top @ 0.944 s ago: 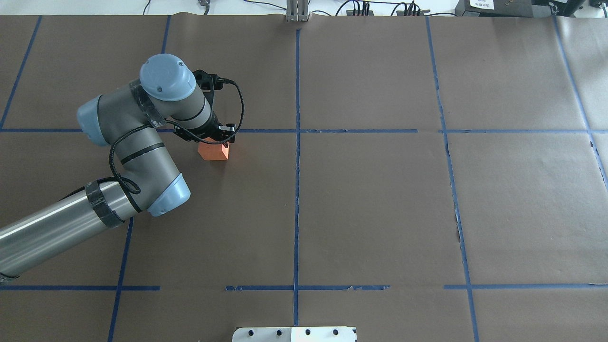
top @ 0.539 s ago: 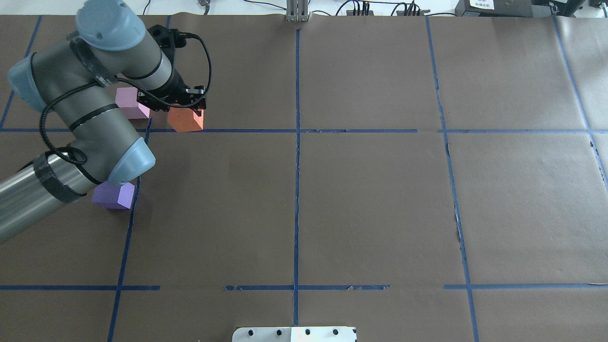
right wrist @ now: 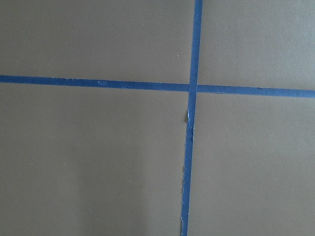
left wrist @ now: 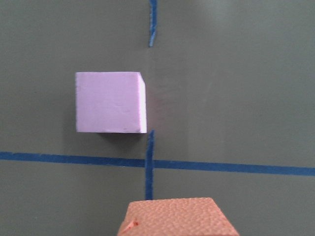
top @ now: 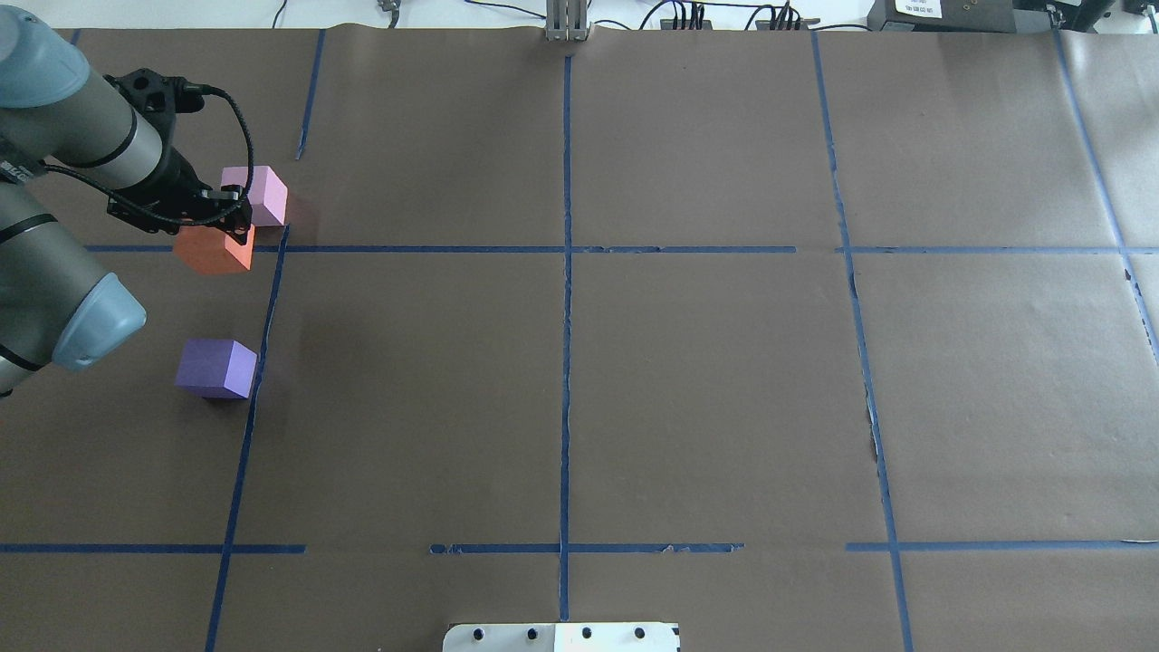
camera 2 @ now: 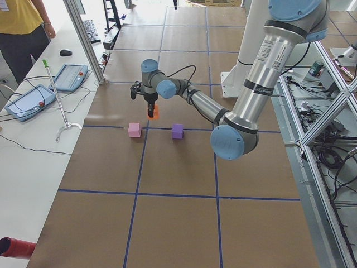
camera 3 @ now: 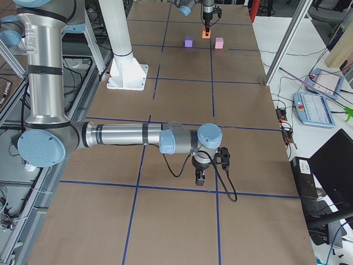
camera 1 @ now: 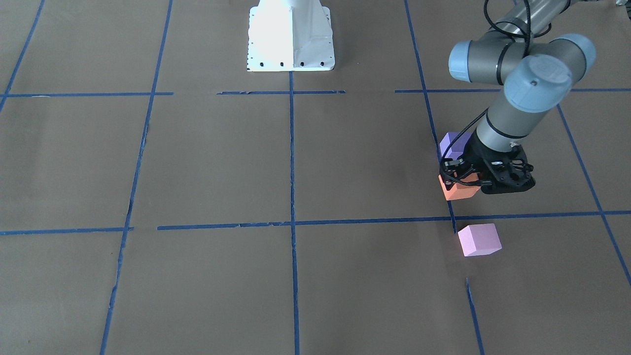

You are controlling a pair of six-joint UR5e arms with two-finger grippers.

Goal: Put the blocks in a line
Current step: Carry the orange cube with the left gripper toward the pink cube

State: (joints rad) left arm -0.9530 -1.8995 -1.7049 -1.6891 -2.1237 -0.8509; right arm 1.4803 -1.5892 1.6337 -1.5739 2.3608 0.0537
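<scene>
One orange matte foam cube (top: 215, 254) is clamped in the left gripper (top: 222, 228), near the light pink foam cube (top: 256, 195); the violet-purple foam cube (top: 215, 368) lies farther off. Of the right gripper (camera 3: 201, 179), jaw state cannot be told.

Tabletop's all dull brown paper (top: 706, 380) with a grid of blue tape lines (top: 566, 362). Three plain matte cubes: the orange block (top: 215, 251), a light pink block (top: 257, 194) on one side of the orange block, and a violet-purple block (top: 215, 368) on the other. The left arm (top: 54, 272) is grey with pale blue caps.
</scene>
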